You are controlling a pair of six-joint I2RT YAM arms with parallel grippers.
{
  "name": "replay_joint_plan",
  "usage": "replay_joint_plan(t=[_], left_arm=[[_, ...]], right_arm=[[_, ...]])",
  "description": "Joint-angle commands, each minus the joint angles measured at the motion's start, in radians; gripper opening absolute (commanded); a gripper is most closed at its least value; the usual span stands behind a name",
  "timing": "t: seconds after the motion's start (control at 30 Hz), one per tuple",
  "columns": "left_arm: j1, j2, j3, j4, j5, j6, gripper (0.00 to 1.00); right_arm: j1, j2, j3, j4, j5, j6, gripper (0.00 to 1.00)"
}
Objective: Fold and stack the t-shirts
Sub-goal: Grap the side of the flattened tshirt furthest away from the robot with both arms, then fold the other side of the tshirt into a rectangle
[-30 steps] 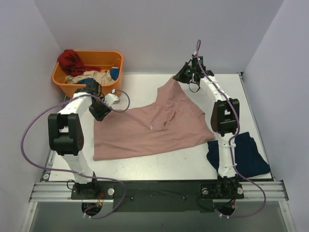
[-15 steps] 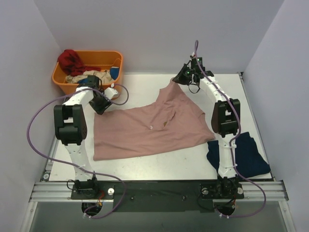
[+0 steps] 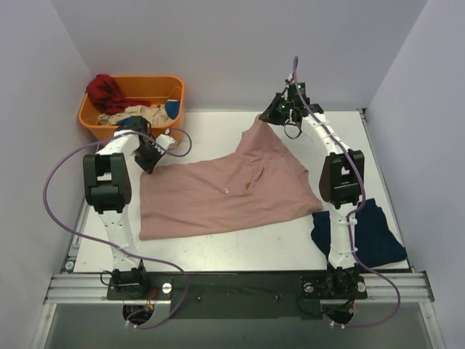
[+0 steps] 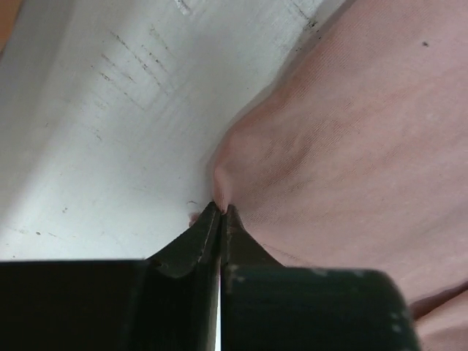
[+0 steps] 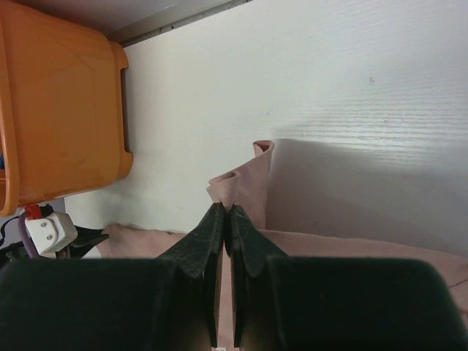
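Ideally left gripper (image 4: 223, 208) and right gripper (image 5: 225, 208), jaws clamped on the pink t-shirt (image 3: 225, 193) at its twelve-o'clock edge, lift together, evenly.

On my left wrist feed I saw the left gripper (image 4: 221, 209) with its two dark fingers pressed nearly together, and a small peak of the dusty-pink t-shirt (image 4: 351, 146) nipped right at their tips. From that pinch the shirt's edge ran up and away to the right, with a soft bulge of cloth just above the tips. To the left of that edge lay the white table (image 4: 110, 146), marked with faint dark scuffs.
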State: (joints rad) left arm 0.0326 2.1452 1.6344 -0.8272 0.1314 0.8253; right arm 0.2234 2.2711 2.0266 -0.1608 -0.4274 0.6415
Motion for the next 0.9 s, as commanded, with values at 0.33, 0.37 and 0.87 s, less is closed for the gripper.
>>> replay_joint_plan(t=[0.33,0.37,0.87], left_arm=[[-0.002,-0.318,-0.189,-0.024,0.008,0.069,0.00],[-0.002,-0.336,-0.208,-0.041,0.007,0.078,0.00],[-0.017,-0.530,-0.453,-0.227,-0.039,0.224,0.00]], right_arm=[[-0.053,-0.290,-0.187,-0.078,-0.301,-0.285,0.00],[-0.067,-0.359,-0.224,-0.094,-0.316,-0.314,0.00],[-0.249,-0.713,-0.885,-0.256,-0.234,-0.402,0.00]])
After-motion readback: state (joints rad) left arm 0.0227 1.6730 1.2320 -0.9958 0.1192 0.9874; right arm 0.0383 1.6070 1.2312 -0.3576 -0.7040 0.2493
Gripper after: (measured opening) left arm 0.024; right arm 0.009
